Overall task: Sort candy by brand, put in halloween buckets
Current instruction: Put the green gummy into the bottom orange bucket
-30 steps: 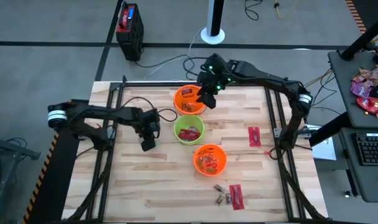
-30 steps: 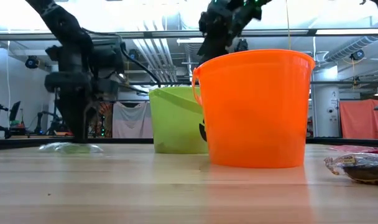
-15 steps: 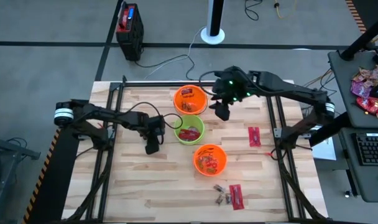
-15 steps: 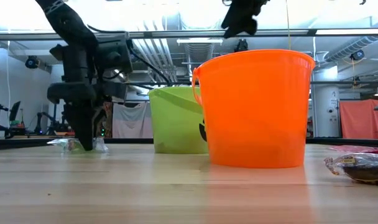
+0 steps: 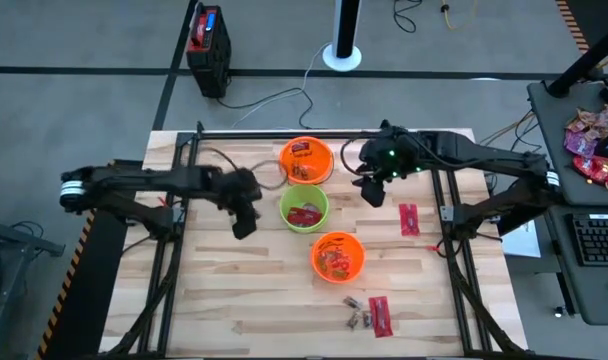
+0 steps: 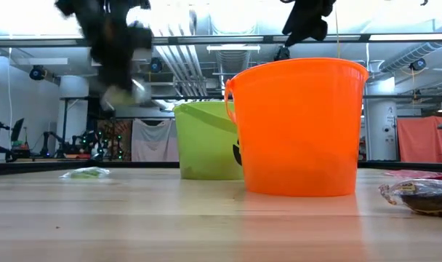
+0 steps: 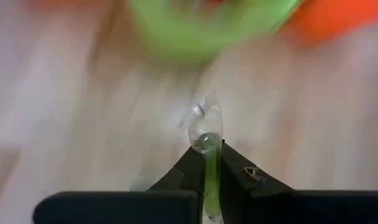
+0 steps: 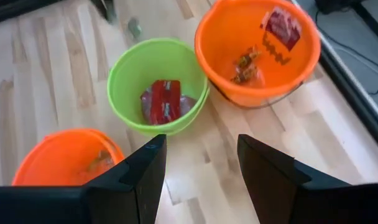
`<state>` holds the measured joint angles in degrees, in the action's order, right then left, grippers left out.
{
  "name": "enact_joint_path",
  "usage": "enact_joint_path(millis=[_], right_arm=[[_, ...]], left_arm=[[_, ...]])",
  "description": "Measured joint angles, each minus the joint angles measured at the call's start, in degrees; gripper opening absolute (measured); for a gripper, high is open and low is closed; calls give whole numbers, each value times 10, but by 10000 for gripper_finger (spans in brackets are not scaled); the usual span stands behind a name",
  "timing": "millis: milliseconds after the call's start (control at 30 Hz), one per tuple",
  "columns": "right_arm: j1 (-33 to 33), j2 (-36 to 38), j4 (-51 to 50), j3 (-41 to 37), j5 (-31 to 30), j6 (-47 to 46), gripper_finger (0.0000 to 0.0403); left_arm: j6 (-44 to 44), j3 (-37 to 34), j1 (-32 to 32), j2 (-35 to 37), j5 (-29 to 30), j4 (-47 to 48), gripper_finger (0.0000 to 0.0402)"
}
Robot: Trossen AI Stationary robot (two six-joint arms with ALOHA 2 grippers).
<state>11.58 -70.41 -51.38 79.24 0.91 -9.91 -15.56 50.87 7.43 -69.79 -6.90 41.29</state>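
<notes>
Three buckets [image 5: 304,208] between two claws

Grey floor [image 5: 84,90] surrounds the wooden table [image 5: 274,300].

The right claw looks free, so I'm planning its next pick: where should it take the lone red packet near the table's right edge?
Probably come straight down on the red packet: it lies flat on the table, a long thin rectangle. Close the open right claw across its narrow width, mid-length.

We see a pale wooden table [image 5: 234,300] carrying three buckets in a diagonal row: orange bucket [image 5: 305,160], green bucket [image 5: 304,208], second orange bucket [image 5: 338,256]. A red packet [image 5: 409,219] lies apart; another red packet [image 5: 381,316] lies beside small dark pieces [image 5: 358,312].
</notes>
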Motion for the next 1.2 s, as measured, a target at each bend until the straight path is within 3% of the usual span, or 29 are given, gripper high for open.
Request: enact_joint_path(millis=[67, 200, 367, 500, 733, 1067, 1200], right_arm=[[-9, 8, 11, -18, -5, -14, 191], [-29, 27, 39, -62, -40, -60, 191], [-45, 60, 35, -117, -111, -182, 191], [-44, 87, 30, -163, -115, -332, 191], [-44, 121, -81, -210, -115, -477, 185], [-44, 149, -98, -219, -127, -477, 168], [-45, 149, -99, -221, -129, -477, 172]], left_arm=[[0, 56, -4, 14, -3, -4, 5], [34, 175, -12, -12, 45, -13, 5], [95, 306, -38, -108, 46, -42, 4], [146, 378, -80, -195, 44, -67, 4], [204, 436, -123, -307, 39, -68, 4], [182, 478, -132, -398, 27, -58, 20], [189, 478, -132, -413, -24, -47, 46]])
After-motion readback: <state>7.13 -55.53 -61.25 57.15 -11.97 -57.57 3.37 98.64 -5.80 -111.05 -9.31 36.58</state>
